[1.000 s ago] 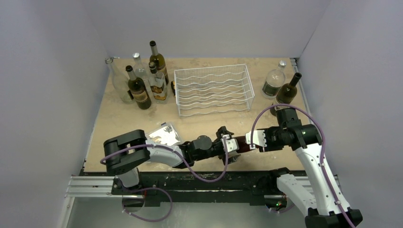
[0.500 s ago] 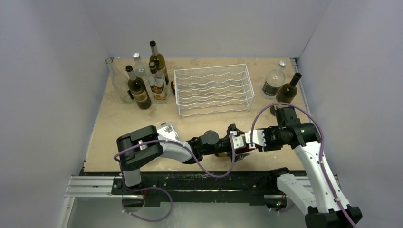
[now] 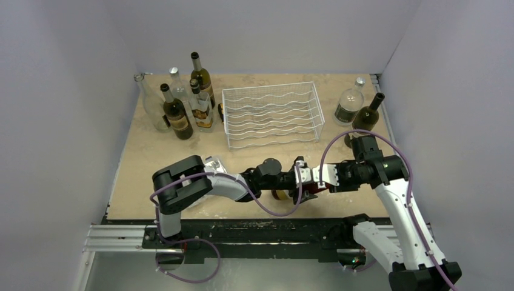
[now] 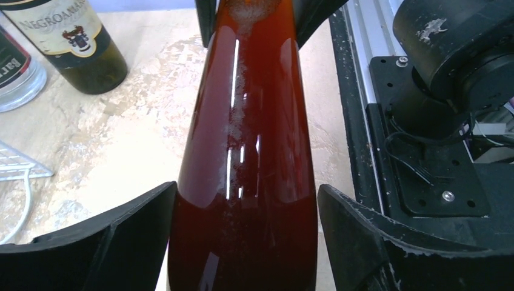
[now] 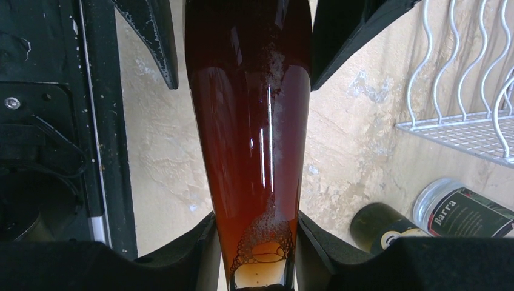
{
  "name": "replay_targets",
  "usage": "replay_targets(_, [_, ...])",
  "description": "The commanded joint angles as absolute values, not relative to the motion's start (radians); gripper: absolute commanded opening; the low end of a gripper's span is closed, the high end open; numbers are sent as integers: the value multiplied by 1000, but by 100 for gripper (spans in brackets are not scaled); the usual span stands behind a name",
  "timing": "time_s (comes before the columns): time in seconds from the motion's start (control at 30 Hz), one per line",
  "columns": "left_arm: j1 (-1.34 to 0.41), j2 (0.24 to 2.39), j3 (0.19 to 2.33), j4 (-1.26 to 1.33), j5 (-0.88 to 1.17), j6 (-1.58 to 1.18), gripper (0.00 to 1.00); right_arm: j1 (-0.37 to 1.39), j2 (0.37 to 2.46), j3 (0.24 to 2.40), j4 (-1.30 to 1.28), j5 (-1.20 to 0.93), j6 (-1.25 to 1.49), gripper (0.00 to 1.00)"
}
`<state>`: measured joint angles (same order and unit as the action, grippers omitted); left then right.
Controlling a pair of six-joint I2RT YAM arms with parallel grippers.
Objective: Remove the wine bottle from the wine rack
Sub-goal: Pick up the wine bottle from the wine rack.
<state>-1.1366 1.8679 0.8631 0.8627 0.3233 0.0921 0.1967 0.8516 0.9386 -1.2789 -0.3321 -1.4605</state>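
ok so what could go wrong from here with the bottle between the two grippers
1. The right gripper pinches only the narrow end of the bottle. The left gripper straddles the wide body, and I can't tell that it presses yet. Releasing the right one early could drop it.
2. The glossy, tapered glass might slide from either grip.
3. It is held close to the black mounting rail, so a fall could strike it.

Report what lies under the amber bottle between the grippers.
Bare tan table shows on both sides of the amber bottle; the strip directly beneath is covered by the bottle itself.
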Motion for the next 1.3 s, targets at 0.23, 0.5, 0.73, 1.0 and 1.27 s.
replay_targets(0.23, [-1116, 1870, 944, 700, 363, 136, 13, 204, 852, 1031, -1207, -494, -1445, 0])
replay_targets(0.5, [-1101, 1817, 912, 718, 307, 111, 0, 203, 850, 1022, -1156, -512, -1365, 12])
replay_targets(0.73, [-1069, 1771, 858, 776, 277, 75, 0, 204, 839, 994, -1081, -502, -1278, 45])
replay_targets(1.0, [-1042, 1743, 832, 783, 285, 68, 0, 204, 851, 1006, -1023, -494, -1166, 75])
replay_targets(1.27, [-1027, 1734, 818, 788, 269, 54, 0, 203, 898, 1097, -1006, -622, -1044, 81])
